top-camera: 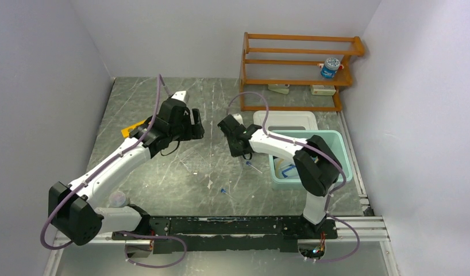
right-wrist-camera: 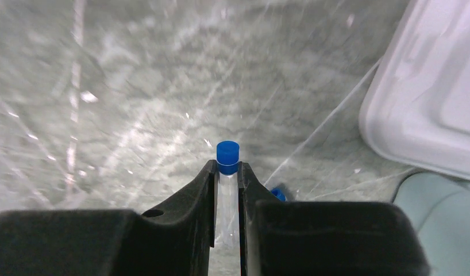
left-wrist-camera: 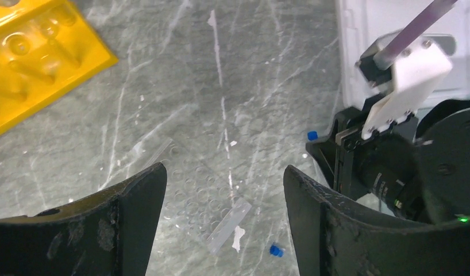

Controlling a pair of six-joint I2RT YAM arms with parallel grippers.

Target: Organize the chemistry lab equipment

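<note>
Fingers (right-wrist-camera: 192,195) of the right gripper (right-wrist-camera: 227,172) are clamped on a small clear tube (right-wrist-camera: 227,198), whose blue cap pokes just past the tips. The tube is held over the grey table (right-wrist-camera: 106,86). A spare tube's cap (right-wrist-camera: 277,194), also blue, shows on the table just beside the right finger. A white lid (right-wrist-camera: 428,98) lies to the right, with a corner of the teal tub (right-wrist-camera: 445,201) below it. The left gripper (left-wrist-camera: 224,172) is spread wide and grasps nothing. It hovers over a flat, dimpled clear tray (left-wrist-camera: 204,201) that lies on the table between its fingers in the wrist view. The spare tube (left-wrist-camera: 312,135) rests just beside the right gripper, and a near tube (left-wrist-camera: 275,250) sits close to the tray's lower end. The yellow rack (left-wrist-camera: 31,52) lies flat to the left, apart from the tray, with its holes facing up. From above, the two grippers face each other over mid-table, near but not touching. Blue-framed goggles (top-camera: 287,171) sit inside the tub, which stands to the right with the lid touching its far side. An orange shelf (top-camera: 301,63) stands in the far right corner and carries a blue-capped bottle (top-camera: 330,67).
</note>
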